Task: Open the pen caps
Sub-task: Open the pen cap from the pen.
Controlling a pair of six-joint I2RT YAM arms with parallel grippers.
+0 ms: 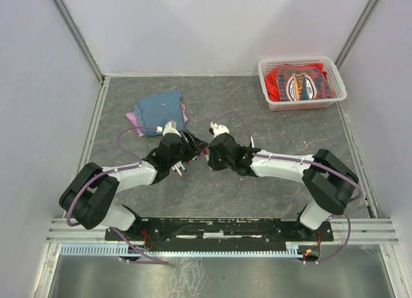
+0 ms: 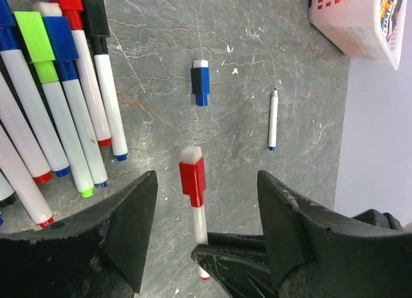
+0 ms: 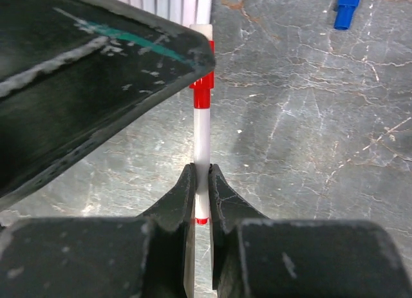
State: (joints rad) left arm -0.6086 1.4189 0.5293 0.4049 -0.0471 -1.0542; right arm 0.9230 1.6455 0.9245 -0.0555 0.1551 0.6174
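My right gripper (image 3: pixel 202 169) is shut on the white barrel of a red pen (image 3: pixel 201 140), close to its red tail end. The pen's red cap (image 2: pixel 192 180) sits on the far end, topped by a white block. My left gripper (image 2: pixel 206 182) is open, its jaws standing wide on either side of that cap without touching it. One left finger (image 3: pixel 96 73) fills the upper left of the right wrist view. A loose blue cap (image 2: pixel 201 82) lies on the table beyond. In the top view both grippers (image 1: pixel 193 150) (image 1: pixel 207 156) meet at mid-table.
Several capped pens (image 2: pixel 64 111) lie side by side at the left. A thin uncapped barrel (image 2: pixel 272 121) lies to the right. A white basket (image 1: pixel 301 85) holding red cloth stands at the back right, and a folded blue cloth (image 1: pixel 161 108) lies at the back left.
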